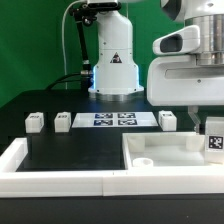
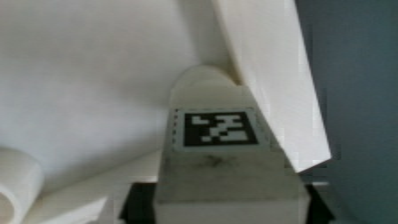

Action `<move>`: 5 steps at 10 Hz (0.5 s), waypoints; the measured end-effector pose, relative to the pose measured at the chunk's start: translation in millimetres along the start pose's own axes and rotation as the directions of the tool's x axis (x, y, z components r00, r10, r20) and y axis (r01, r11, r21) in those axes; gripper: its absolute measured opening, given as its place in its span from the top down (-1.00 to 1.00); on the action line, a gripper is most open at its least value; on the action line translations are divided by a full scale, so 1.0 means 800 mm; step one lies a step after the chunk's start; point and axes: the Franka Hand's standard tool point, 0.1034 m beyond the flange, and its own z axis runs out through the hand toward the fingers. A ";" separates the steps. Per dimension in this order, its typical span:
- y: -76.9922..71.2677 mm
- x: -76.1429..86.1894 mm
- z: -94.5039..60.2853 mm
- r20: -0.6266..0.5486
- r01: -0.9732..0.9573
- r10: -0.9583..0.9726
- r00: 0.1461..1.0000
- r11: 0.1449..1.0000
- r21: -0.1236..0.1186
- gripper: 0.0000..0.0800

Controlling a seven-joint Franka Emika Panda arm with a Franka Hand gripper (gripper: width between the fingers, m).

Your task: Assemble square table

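The square tabletop slab (image 1: 170, 152) lies at the exterior view's right front, with a round hole (image 1: 143, 158) near its left corner. My gripper (image 1: 207, 124) is shut on a white tagged leg (image 1: 213, 142) and holds it over the slab's right part. In the wrist view the leg (image 2: 217, 128) sits between my black fingers (image 2: 146, 200), its far end pointing at the slab (image 2: 89, 90) near the slab's edge. Three more leg blocks stand on the black table: two at the left (image 1: 35, 121) (image 1: 63, 120), one right of the marker board (image 1: 168, 119).
The marker board (image 1: 112, 120) lies in the middle in front of the robot base (image 1: 115, 70). A long white rim (image 1: 20, 160) borders the black work surface at the left and front. A white round stub (image 2: 18, 185) shows in the wrist view beside the held leg.
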 end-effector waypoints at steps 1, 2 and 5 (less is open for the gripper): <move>0.001 0.000 0.000 -0.001 -0.133 0.133 0.991 0.991 -0.001 0.27; 0.002 0.000 0.000 -0.001 -0.235 0.235 0.972 0.972 -0.002 0.27; 0.001 -0.005 0.001 0.010 -0.561 0.562 0.827 0.827 -0.033 0.27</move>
